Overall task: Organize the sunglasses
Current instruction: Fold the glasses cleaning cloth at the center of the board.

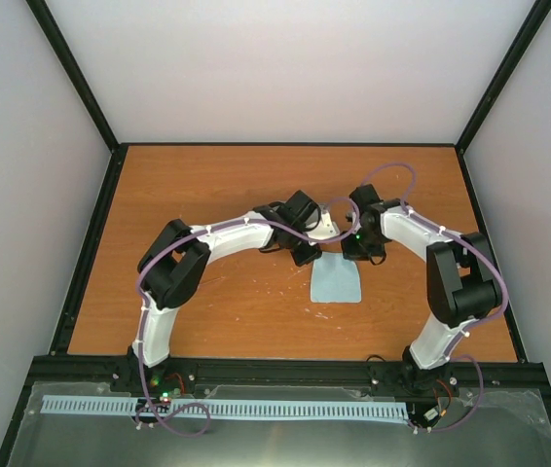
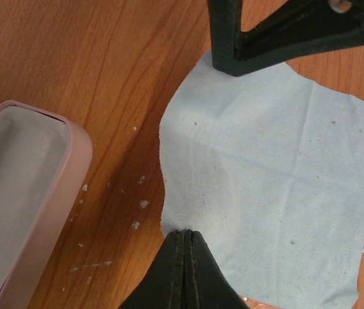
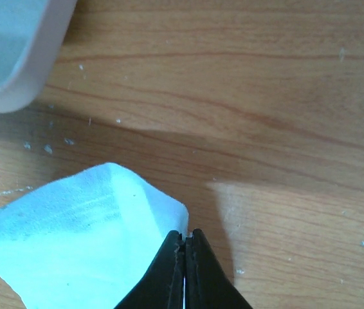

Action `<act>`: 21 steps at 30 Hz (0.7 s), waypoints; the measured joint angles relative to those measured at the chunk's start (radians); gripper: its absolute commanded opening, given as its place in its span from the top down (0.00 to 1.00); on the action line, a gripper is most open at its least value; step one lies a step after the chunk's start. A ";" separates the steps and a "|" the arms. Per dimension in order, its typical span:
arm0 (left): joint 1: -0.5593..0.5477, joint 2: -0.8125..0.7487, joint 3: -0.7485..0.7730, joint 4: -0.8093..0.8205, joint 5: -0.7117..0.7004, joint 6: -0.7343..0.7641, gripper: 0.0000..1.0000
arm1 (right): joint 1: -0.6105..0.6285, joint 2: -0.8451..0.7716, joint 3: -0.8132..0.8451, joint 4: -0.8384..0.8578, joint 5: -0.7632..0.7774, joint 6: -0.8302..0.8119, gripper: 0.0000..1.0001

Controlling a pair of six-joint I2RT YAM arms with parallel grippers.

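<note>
1. Two grippers meet over the middle of the table (image 1: 207, 175), one at each far corner of the light blue cloth (image 2: 278, 180), which spreads toward the near edge.
2. The left gripper (image 2: 183, 235) has its jaws pressed together on the left far corner. The right gripper (image 3: 185, 235) is closed the same way on the right far corner.
3. The pink case (image 2: 47, 193) lies open just beside the cloth, and the part of its lining in view is bare.
4. The sunglasses show in no view. From above, the arms cover the table's middle, so they may lie hidden there.
5. What could go wrong:
   - The pinches are thin, so if the arms pull apart or rise unevenly, a corner could slip free and the cloth would flop.
   - The wrists sit close together, so a turn inward could knock them against each other or nudge the case.
   - An arm sweeping low could push the unseen sunglasses.
</note>
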 measured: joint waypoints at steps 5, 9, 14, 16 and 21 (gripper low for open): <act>0.000 -0.005 -0.006 0.001 0.003 0.000 0.99 | 0.000 -0.023 -0.038 0.003 0.000 -0.001 0.97; 0.000 -0.015 -0.028 0.001 0.013 -0.004 0.99 | 0.000 -0.042 -0.063 0.003 0.000 -0.001 0.97; -0.012 -0.037 -0.069 0.002 0.027 -0.018 1.00 | 0.000 -0.066 -0.093 0.003 -0.001 -0.001 0.97; -0.030 -0.050 -0.094 0.001 0.031 -0.020 1.00 | 0.000 -0.074 -0.104 0.007 -0.004 -0.001 0.97; -0.064 -0.059 -0.109 0.001 0.037 -0.022 0.99 | 0.000 -0.100 -0.135 0.014 -0.007 -0.001 0.97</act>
